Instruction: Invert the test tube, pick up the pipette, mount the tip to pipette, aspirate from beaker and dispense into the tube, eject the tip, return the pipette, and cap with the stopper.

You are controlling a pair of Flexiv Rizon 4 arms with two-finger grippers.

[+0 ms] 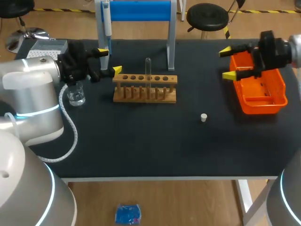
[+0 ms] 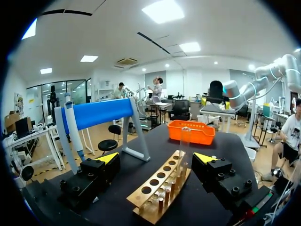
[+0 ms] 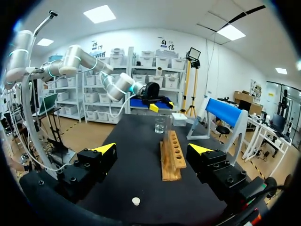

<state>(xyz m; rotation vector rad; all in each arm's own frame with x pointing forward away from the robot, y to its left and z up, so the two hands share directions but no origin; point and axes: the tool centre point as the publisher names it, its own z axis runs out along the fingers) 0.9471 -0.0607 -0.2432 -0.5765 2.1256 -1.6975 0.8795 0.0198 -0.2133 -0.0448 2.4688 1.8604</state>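
One clear test tube (image 1: 148,70) stands upright in the single wooden rack (image 1: 145,94), at the far middle of the black worktop (image 1: 141,146). One white stopper (image 1: 203,117) lies nearer, to the right. The left gripper (image 1: 110,61), jaws apart, is beside the rack's left end near one beaker (image 1: 75,96), and the right gripper (image 1: 227,63), jaws apart too, is at the orange tray (image 1: 263,101) on the far right.

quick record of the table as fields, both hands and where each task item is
left hand: open, at the left end of the wooden test tube rack
right hand: open, by the orange plastic tray
clear glass test tube: standing in the rack
white pipette: hanging on the blue-topped stand
small glass beaker: on the table near the left arm
small white stopper: loose on the black table
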